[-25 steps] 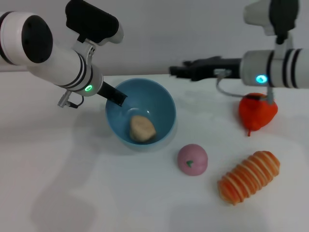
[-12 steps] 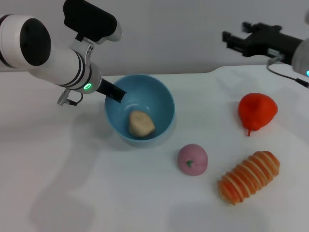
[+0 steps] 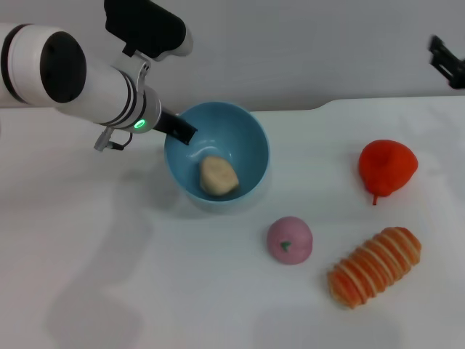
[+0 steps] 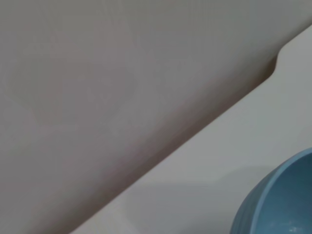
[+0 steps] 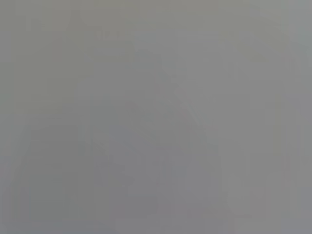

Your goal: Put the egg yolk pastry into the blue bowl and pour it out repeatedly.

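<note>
My left gripper [image 3: 182, 133] pinches the far-left rim of the blue bowl [image 3: 247, 138], closed on it. The egg yolk pastry [image 3: 218, 176] lies inside, just beside the fingers. The arm reaches in from the left. Since before, the bowl shifted slightly right, and my right gripper [image 3: 449, 62] retreated to the far edge; I cannot tell its opening.

The right wrist view shows only a plain grey surface [image 5: 156, 117], flat and featureless from edge to edge. Faint, soft variations in tone cross it, slightly paler toward the middle, but no edge, object or outline can be made out, and what the surface is cannot be told.
</note>
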Motion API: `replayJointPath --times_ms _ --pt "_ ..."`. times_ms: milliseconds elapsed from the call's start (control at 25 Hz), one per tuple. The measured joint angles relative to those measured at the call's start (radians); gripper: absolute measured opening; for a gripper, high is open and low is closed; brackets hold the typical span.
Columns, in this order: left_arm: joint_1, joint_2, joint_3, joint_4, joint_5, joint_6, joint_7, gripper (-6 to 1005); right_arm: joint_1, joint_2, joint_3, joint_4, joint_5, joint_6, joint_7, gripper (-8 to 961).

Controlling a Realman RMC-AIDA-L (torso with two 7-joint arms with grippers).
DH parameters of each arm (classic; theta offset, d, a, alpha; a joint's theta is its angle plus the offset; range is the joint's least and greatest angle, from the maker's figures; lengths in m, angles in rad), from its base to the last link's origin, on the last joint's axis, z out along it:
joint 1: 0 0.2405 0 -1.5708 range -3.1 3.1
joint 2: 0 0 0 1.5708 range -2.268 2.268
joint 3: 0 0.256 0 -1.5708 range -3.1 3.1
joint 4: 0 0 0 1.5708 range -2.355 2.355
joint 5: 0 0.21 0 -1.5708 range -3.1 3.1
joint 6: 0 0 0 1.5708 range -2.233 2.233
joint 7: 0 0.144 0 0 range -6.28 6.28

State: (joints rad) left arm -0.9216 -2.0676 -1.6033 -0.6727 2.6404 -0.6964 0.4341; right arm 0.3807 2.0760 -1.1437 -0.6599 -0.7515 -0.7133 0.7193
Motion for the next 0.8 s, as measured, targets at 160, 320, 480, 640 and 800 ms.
replayJointPath --times_ms 160,320,480,640,800 --pt "0.001 0.000 0.016 -0.005 -0.001 0.024 0.000 0 -0.031 -0.002 0.031 0.084 0.202 -0.036 -0.212 630" --pt "0.000 0.000 0.028 -0.009 -0.001 0.039 0.001 0 -0.060 -0.001 0.093 0.205 0.383 -0.206 -0.345 630" --pt "0.003 -0.001 0.053 -0.016 -0.001 0.074 0.001 0 -0.067 -0.005 0.151 0.312 0.446 -0.293 -0.381 630" --pt "0.004 -0.002 0.076 -0.026 0.000 0.114 0.000 -1 -0.068 -0.005 0.192 0.380 0.449 -0.304 -0.384 631" --pt "0.013 -0.003 0.125 -0.103 0.000 0.162 0.000 -1 -0.068 -0.005 0.195 0.415 0.450 -0.304 -0.385 631"
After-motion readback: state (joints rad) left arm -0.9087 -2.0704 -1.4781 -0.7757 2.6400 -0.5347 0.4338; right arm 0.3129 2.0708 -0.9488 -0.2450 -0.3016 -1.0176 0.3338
